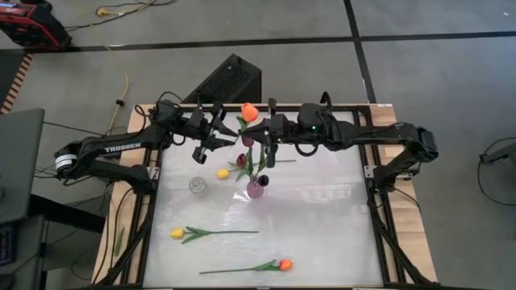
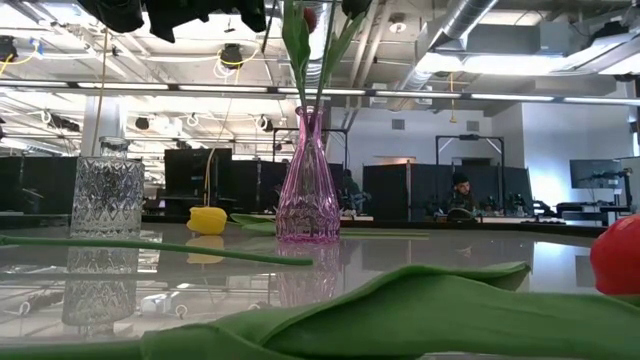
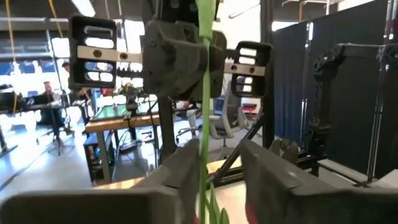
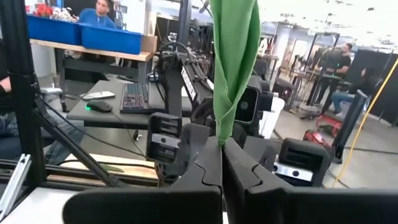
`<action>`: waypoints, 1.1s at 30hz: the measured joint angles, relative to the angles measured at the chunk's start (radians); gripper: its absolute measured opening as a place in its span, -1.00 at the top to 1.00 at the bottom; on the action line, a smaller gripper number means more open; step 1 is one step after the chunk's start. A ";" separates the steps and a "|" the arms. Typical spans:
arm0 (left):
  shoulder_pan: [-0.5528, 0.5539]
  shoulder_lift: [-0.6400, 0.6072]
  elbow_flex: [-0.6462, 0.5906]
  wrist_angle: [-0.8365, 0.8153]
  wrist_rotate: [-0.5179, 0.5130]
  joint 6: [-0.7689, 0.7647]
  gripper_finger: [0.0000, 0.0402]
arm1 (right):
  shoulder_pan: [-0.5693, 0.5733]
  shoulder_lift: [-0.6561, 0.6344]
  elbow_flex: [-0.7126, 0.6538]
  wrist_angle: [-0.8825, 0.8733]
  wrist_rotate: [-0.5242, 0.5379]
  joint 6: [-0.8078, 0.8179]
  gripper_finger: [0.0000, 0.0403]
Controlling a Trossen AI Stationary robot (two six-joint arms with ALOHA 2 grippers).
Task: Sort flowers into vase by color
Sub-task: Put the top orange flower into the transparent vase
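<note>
white table (image 1: 322,225), vases (image 1: 255,189), loose tulips (image 1: 211,234)

Overhead camera looks straight down on the whole table (image 1: 322,209). Low camera sits at tabletop level, close behind a lying leaf, facing the room. Wrist cameras face each other across the held tulip, also seen from overhead.

My arms are dark, chunky six-joint things; the left one (image 1: 113,150) has white TROSSEN lettering, the right one (image 1: 387,137) a tiny green light. Fingers (image 4: 205,168) are matte black wedges with grey housings.
</note>
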 joint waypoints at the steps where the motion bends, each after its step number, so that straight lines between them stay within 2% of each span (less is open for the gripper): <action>1: 0.000 0.000 0.000 -0.009 -0.008 0.000 0.38 | -0.007 0.006 0.000 0.004 -0.011 0.010 0.91; 6: 0.000 0.000 0.000 -0.019 -0.057 -0.001 0.08 | -0.033 0.010 -0.001 -0.012 -0.041 0.033 0.91; 10: 0.000 0.000 0.035 -0.077 -0.067 -0.002 0.01 | -0.044 0.008 0.000 -0.012 -0.042 0.047 0.91; 15: -0.004 0.002 0.117 -0.256 -0.071 0.030 0.04 | -0.059 0.009 0.000 -0.031 -0.061 0.062 0.91; 20: -0.006 0.006 0.205 -0.474 -0.129 0.116 0.05 | -0.065 0.009 0.000 -0.036 -0.061 0.067 0.92; 27: -0.005 0.006 0.237 -0.525 -0.125 0.127 0.08 | -0.073 0.009 0.000 -0.052 -0.062 0.067 0.92; 33: -0.006 0.006 0.238 -0.531 -0.126 0.129 0.35 | -0.077 0.009 0.000 -0.052 -0.062 0.067 0.92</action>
